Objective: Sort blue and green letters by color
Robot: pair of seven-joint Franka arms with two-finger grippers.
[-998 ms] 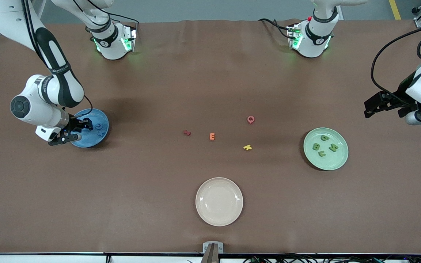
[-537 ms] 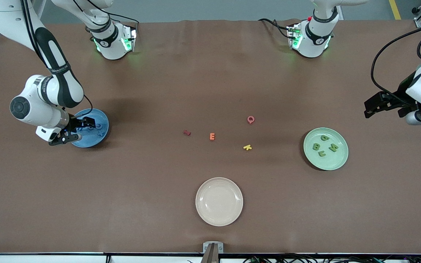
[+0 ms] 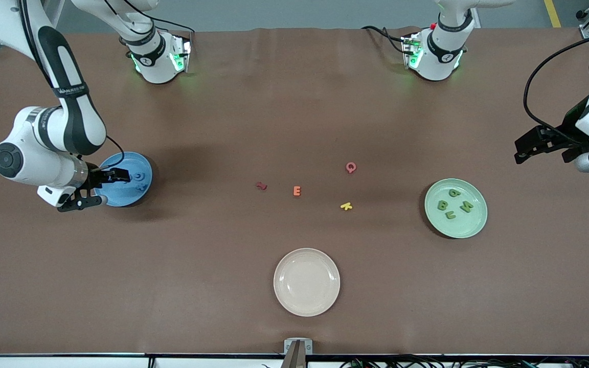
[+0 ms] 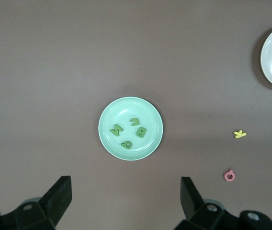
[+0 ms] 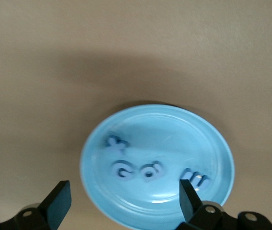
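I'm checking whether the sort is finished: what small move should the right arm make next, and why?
Probably lift the right gripper up from the blue plate and retreat. Four blue letters lie in it, four green letters lie in the green plate, and both grippers are open and empty, the left gripper waiting.

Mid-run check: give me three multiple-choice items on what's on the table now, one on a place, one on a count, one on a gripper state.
1. Where are the green letters?
A. on the green plate
B. on the white plate
C. on the bare table

2. How many blue letters lie on the blue plate?
A. two
B. four
C. six

3. The right gripper over the blue plate's edge is:
A. shut on a letter
B. open, holding nothing
C. shut and empty

Answers: 1 A, the left wrist view shows all four on it. 2 B, the right wrist view shows four. 3 B, its fingers stand apart with nothing between.
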